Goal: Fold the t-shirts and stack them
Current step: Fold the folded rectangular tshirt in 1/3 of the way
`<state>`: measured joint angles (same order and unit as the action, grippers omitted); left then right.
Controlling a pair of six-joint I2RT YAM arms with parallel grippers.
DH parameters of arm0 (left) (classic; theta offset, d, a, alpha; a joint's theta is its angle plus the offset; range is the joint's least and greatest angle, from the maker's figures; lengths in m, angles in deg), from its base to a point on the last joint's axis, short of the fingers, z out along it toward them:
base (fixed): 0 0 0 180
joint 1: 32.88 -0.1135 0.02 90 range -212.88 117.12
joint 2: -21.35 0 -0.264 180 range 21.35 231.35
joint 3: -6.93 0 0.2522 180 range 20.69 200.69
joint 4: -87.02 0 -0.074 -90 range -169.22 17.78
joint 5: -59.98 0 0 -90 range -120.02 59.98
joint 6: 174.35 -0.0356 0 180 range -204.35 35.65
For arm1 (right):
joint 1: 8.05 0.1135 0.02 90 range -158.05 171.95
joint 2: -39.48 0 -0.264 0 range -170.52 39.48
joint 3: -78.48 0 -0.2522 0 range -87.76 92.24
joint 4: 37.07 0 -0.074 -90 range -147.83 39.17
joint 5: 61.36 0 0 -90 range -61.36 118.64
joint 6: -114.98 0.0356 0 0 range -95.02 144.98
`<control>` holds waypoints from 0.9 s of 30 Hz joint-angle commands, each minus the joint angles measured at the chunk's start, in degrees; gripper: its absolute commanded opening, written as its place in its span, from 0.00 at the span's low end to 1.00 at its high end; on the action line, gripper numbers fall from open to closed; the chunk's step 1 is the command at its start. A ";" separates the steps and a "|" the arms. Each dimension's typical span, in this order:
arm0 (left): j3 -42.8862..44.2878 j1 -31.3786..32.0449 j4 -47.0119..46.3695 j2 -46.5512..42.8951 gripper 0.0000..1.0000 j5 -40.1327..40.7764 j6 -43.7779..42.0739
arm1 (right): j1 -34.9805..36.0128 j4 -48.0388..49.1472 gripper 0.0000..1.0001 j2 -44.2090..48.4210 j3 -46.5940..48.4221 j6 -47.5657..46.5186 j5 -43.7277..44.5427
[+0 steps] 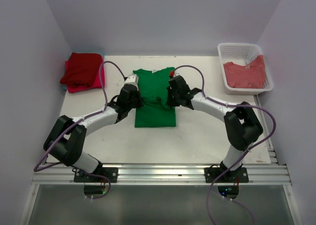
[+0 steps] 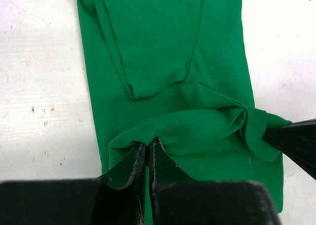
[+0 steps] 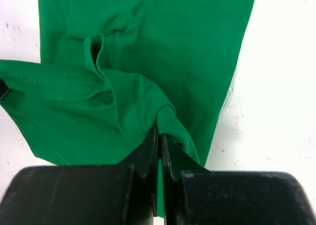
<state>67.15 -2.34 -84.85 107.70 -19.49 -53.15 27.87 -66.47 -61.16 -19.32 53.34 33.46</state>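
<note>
A bright green t-shirt (image 1: 154,97) lies lengthwise in the middle of the table, its sides folded in. My left gripper (image 1: 136,99) is shut on a raised fold of the green t-shirt (image 2: 163,82) at its left edge. My right gripper (image 1: 172,97) is shut on the same raised fold of the green t-shirt (image 3: 148,47) at its right edge. The cloth between them is lifted and creased. A folded red and pink t-shirt pile (image 1: 82,71) sits at the far left. A salmon-red t-shirt (image 1: 244,73) lies in the basket.
A white lattice basket (image 1: 228,51) stands at the far right corner. White walls close the left, back and right sides. A metal rail (image 1: 163,173) runs along the near edge under both arm bases.
</note>
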 commanded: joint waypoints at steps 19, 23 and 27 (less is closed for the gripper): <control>11.43 -10.22 -12.04 7.69 1.00 -5.16 -1.59 | -9.02 0.35 0.67 -8.59 13.26 8.28 10.12; 15.86 -13.05 -11.16 5.08 1.00 -6.57 -1.84 | -9.82 0.61 0.91 -9.93 17.69 7.77 11.44; 12.88 -13.05 -11.42 -0.72 1.00 -7.00 -2.11 | -9.82 7.89 0.93 -4.31 10.33 6.36 10.83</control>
<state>80.39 -15.89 -92.02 112.66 -25.33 -54.44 16.92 -63.95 -70.75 -5.35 59.76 42.78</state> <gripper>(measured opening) 0.997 0.925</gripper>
